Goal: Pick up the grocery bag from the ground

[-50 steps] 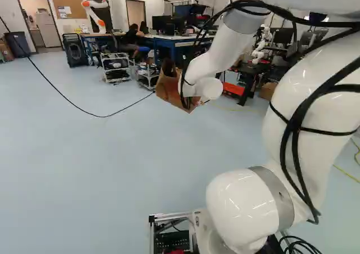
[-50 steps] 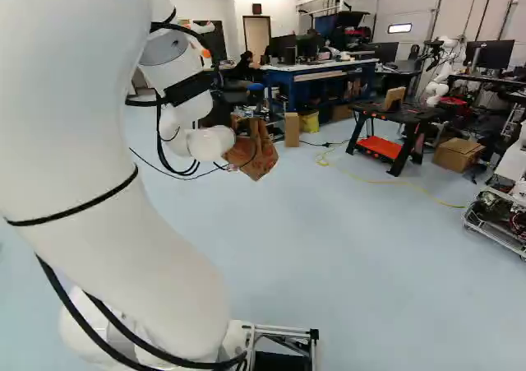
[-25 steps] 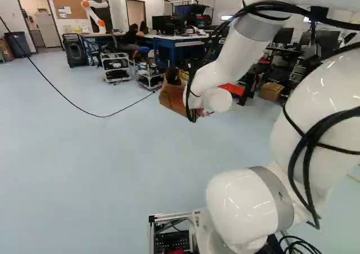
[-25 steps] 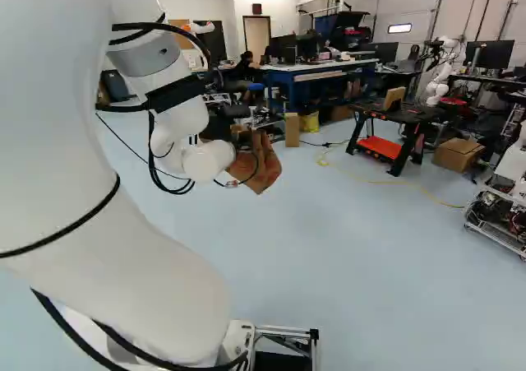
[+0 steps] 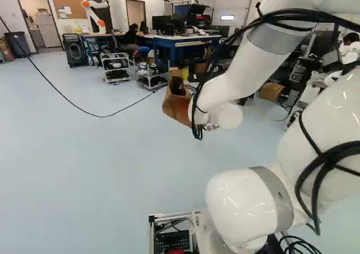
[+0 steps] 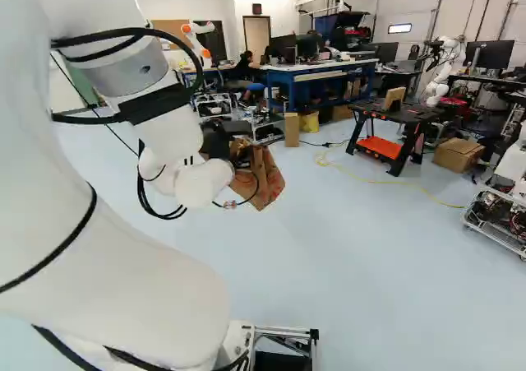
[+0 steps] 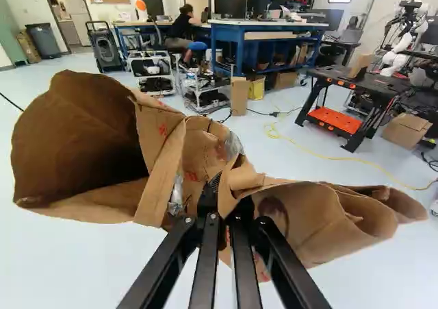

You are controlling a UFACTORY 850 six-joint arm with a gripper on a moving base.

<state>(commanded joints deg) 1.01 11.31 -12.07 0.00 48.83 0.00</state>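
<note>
Grocery bag (image 7: 328, 216) pinched between fingers of gripper (image 6: 216, 141), brown paper creased, mouth gaping.

I can't read any words or numbers here. The brown paper bag (image 7: 301, 216) has little red marks (image 7: 162, 129) on it, but they are too small to read. Papers (image 5: 64, 10) on the brown wall board (image 5: 77, 9) are too tiny to read too.
</note>
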